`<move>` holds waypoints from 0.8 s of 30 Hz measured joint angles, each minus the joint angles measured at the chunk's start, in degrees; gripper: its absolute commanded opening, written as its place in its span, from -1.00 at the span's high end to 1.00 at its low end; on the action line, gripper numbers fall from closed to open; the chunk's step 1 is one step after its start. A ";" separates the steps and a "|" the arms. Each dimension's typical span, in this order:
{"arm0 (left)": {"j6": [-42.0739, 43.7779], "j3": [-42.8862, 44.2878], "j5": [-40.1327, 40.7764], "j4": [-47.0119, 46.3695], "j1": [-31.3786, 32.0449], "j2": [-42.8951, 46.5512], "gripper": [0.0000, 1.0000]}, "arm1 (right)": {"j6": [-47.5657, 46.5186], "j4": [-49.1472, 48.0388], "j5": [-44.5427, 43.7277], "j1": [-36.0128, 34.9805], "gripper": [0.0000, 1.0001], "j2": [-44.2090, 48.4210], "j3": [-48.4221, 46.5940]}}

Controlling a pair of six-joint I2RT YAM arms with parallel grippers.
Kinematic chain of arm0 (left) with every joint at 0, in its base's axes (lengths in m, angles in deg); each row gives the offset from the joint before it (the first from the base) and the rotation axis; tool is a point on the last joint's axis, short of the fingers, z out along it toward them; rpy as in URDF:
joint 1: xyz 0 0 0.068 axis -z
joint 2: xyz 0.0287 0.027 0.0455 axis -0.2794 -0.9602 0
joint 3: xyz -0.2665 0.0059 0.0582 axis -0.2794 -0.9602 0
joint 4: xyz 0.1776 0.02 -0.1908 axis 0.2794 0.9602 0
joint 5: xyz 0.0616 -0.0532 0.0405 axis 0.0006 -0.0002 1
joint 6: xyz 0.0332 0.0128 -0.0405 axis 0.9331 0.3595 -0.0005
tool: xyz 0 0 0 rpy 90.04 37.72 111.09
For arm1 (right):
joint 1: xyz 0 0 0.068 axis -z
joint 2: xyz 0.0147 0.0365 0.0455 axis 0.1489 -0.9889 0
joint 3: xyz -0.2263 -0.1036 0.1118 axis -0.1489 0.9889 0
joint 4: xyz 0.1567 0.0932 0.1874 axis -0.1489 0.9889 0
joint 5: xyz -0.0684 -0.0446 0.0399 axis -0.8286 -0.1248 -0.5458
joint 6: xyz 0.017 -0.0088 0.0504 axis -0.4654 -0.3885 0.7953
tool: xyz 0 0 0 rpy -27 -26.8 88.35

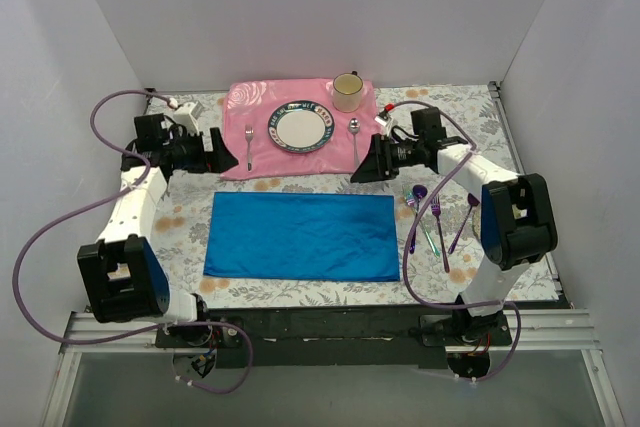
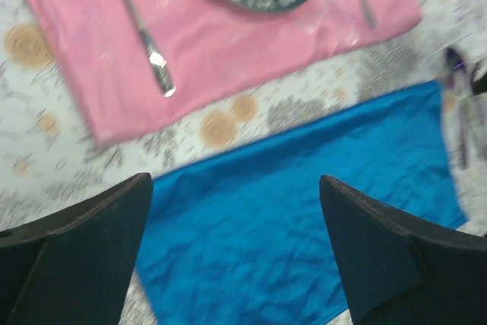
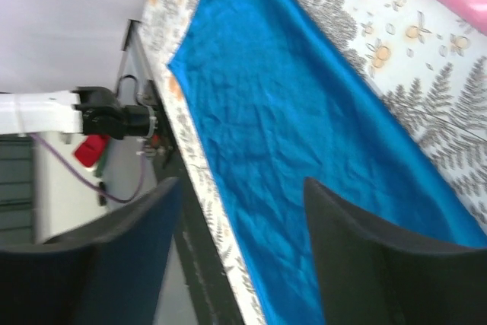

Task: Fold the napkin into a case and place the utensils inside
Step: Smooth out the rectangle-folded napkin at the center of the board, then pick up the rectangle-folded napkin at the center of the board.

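At the left gripper (image 1: 216,151): jaws spread wide, nothing between them. Your left wrist view looks down past both fingers onto blue cloth. It hangs at about 10 o'clock from the napkin (image 1: 300,237), pointing toward mid-table. At the right gripper (image 1: 362,162): jaws also apart and empty, near the napkin's 1 o'clock corner, facing the left one.

Progress: you have folded the napkin once. The napkin lies flat in a double layer, a long rectangle at mid-table, long edges running 9 to 3 o'clock, faint creases only. No case exists yet. The utensils (image 1: 438,217) lie loose on the table at 3 o'clock from the napkin, just off its short edge, handles mostly toward 6 o'clock. They are iridescent purple-green; exact count unclear. Judgement: only the first fold is done, so the remaining folding and the whole loading step are left to you.

Surroundings: at 12 o'clock from the napkin sits a pink placemat (image 1: 238,107). It carries a plate (image 1: 301,127), a plain silver fork (image 1: 249,145) at the plate's 9 o'clock, a silver spoon (image 1: 354,137) at 3 o'clock, and a cup (image 1: 347,92) toward 1 o'clock. The table cover (image 1: 180,217) is pale with grey fern and orange flower print. White walls close three sides.
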 measured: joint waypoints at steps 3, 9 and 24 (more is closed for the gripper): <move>8.68 -3.80 5.53 7.39 -0.24 4.37 -0.12 | -3.63 4.90 -3.93 -0.44 -0.18 1.11 1.05; 16.90 -12.50 14.58 16.83 -0.44 8.83 0.30 | -7.87 12.44 -15.89 -1.55 -0.18 6.05 8.20; 17.75 -20.98 30.08 12.74 3.28 2.49 0.27 | -11.82 20.09 -35.91 -1.90 -0.15 11.02 11.23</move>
